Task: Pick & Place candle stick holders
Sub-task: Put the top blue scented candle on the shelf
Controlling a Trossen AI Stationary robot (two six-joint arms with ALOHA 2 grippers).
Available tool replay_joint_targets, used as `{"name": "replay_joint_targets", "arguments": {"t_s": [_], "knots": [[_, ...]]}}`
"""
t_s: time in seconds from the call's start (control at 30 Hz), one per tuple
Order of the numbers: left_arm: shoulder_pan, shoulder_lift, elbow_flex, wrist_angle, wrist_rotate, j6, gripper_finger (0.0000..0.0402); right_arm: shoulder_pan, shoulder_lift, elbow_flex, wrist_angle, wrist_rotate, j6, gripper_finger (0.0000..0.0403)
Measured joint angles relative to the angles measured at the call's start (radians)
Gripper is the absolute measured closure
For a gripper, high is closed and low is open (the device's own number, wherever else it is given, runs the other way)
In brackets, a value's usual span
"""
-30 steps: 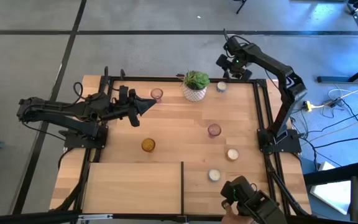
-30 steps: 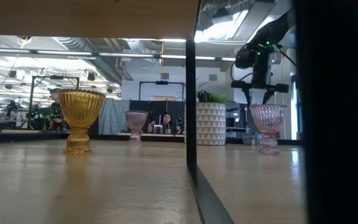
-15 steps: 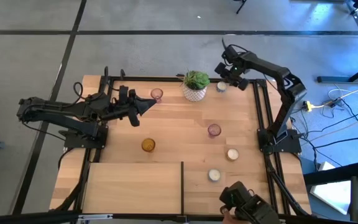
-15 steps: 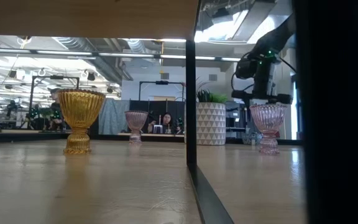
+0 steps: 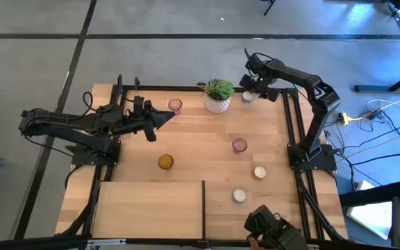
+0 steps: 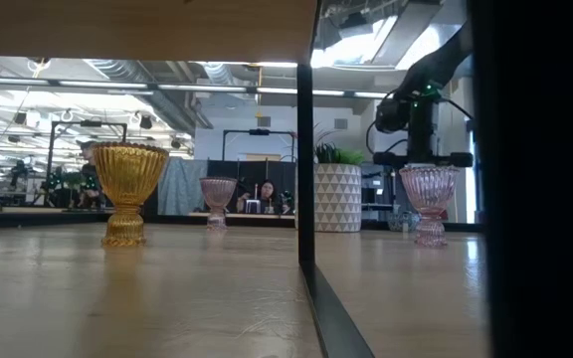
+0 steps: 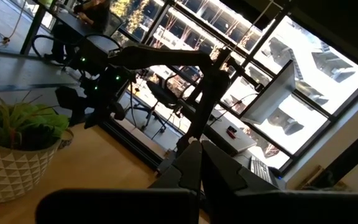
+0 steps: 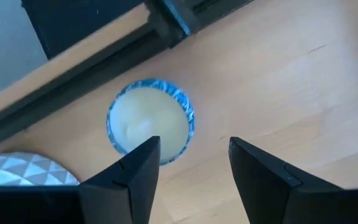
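Several small holders stand on their bases on the wooden table (image 5: 200, 132): a white one (image 5: 247, 97) at the far right, a pink one (image 5: 175, 105) at the far left, a pink one (image 5: 239, 145) in the middle right, an amber one (image 5: 165, 162), and two white ones (image 5: 260, 172) (image 5: 239, 196) at the near right. My right gripper (image 5: 253, 86) is open, pointing down just over the far white holder (image 8: 150, 121); one fingertip (image 8: 140, 163) overlaps its rim in the right wrist view. My left gripper (image 5: 168, 117) is shut and empty, hovering beside the far pink holder.
A white pot with a green plant (image 5: 218, 96) stands at the far edge, left of the white holder. A raised wooden board (image 5: 148, 208) covers the near left. A black frame rail (image 5: 288, 118) runs along the right edge. A dark device (image 5: 269, 229) shows at the near edge.
My right gripper has come from beyond the table's far edge toward the near and left, and down, until it stands over the far white holder. Its fingers stay open.
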Motion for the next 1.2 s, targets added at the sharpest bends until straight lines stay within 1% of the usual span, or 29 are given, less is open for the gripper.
{"name": "replay_joint_targets", "arguments": {"t_s": [0.17,0.37,0.73,1.03,1.2], "knots": [[0.000,0.000,0.000,0.000,0.000,-0.008,0.0398,0.003,0.015,0.000,0.006,-0.016,-0.001,0.0208],[0.000,0.000,0.000,0.000,0.015,-0.011,0.0398,0.003,0.016,0.000,0.002,0.014,-0.011,0.0208],[0.000,0.000,0.000,0.000,0.023,-0.010,0.0398,0.003,0.051,0.000,0.003,0.014,-0.043,0.0208],[0.000,0.000,0.000,0.000,0.023,-0.016,0.0398,0.003,0.051,0.000,0.007,0.061,-0.082,0.0208],[0.000,0.000,0.000,0.000,0.023,-0.017,0.0398,0.003,0.051,0.000,0.025,0.055,-0.101,0.0208]]}}
